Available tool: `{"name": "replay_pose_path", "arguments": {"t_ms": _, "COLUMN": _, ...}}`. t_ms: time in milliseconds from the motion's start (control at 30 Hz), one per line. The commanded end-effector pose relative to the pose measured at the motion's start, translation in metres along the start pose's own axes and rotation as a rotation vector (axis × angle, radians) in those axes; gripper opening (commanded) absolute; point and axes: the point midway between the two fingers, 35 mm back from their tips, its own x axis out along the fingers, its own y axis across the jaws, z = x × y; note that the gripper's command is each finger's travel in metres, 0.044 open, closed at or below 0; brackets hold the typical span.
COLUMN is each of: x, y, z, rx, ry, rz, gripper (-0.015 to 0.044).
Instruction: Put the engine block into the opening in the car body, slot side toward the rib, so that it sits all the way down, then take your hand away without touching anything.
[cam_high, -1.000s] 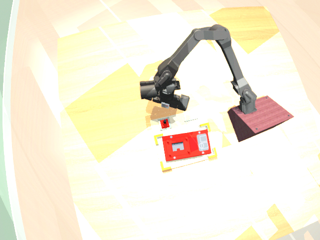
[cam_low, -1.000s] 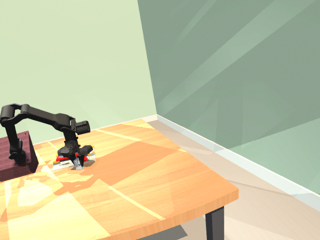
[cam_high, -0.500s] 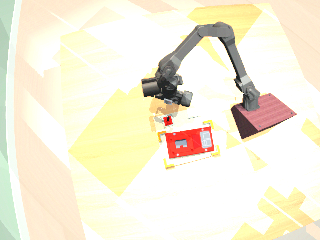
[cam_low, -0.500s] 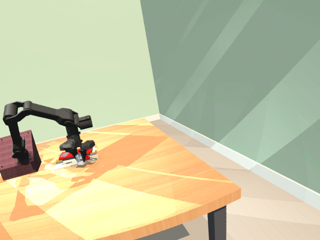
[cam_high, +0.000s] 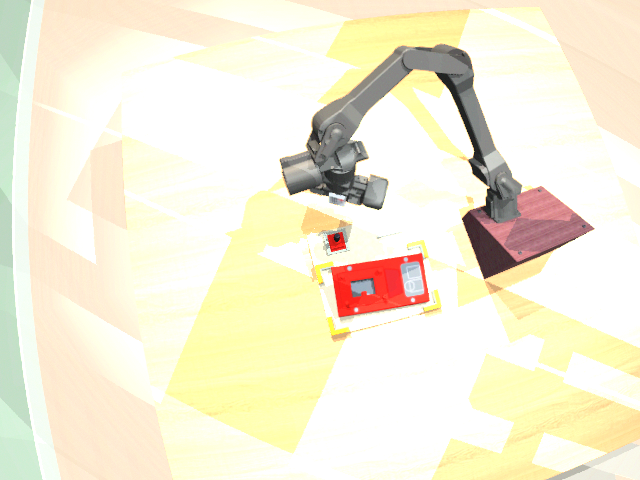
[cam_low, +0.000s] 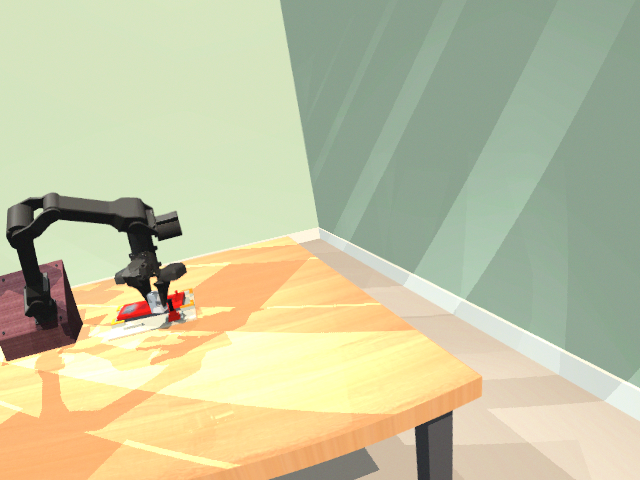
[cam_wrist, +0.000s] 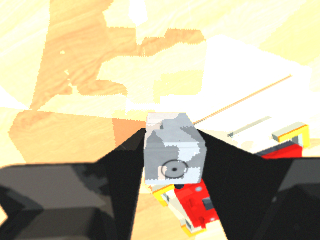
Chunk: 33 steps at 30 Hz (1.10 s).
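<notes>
My gripper (cam_low: 155, 302) (cam_wrist: 167, 132) is shut on the grey engine block (cam_high: 337, 198) (cam_low: 152, 298) (cam_wrist: 175, 152) and holds it above the table. A face with a dark ring mark shows in the wrist view. I cannot tell which side has the slot. The red car body (cam_high: 347, 304) (cam_low: 135, 310) (cam_wrist: 187, 200) lies flat, and the block is off to its side beyond the small red part. The opening (cam_high: 362, 285) in the body is empty, with a small red rib at its lower edge in the top view. Fingertips are hidden in the top view.
A small red part with a black knob (cam_high: 336, 238) stands between the block and the car body. Yellow corner brackets (cam_high: 416, 245) (cam_wrist: 295, 132) surround the body on a pale board. The arm's dark red wooden base (cam_high: 542, 227) (cam_low: 36, 335) stands to one side.
</notes>
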Motion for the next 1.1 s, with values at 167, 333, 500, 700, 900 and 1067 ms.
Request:
{"name": "replay_pose_path", "arguments": {"t_ms": 167, "x": -0.032, "y": 0.0, "z": 0.001, "rx": 0.014, "ry": 0.008, "rz": 0.006, "gripper": 0.0}}
{"name": "replay_pose_path", "arguments": {"t_ms": 333, "x": -0.048, "y": -0.001, "z": 0.002, "rx": 0.018, "ry": 0.005, "rz": 0.006, "gripper": 0.0}}
{"name": "replay_pose_path", "arguments": {"t_ms": 500, "x": -0.063, "y": -0.003, "z": 0.005, "rx": 0.021, "ry": 0.001, "rz": 0.007, "gripper": 0.0}}
{"name": "replay_pose_path", "arguments": {"t_ms": 700, "x": -0.069, "y": -0.004, "z": 0.006, "rx": 0.023, "ry": -0.002, "rz": 0.008, "gripper": 0.0}}
{"name": "replay_pose_path", "arguments": {"t_ms": 900, "x": -0.044, "y": -0.004, "z": 0.005, "rx": 0.023, "ry": -0.002, "rz": 0.009, "gripper": 0.0}}
{"name": "replay_pose_path", "arguments": {"t_ms": 1067, "x": -0.045, "y": -0.005, "z": 0.005, "rx": 0.023, "ry": 0.021, "rz": 0.009, "gripper": 0.0}}
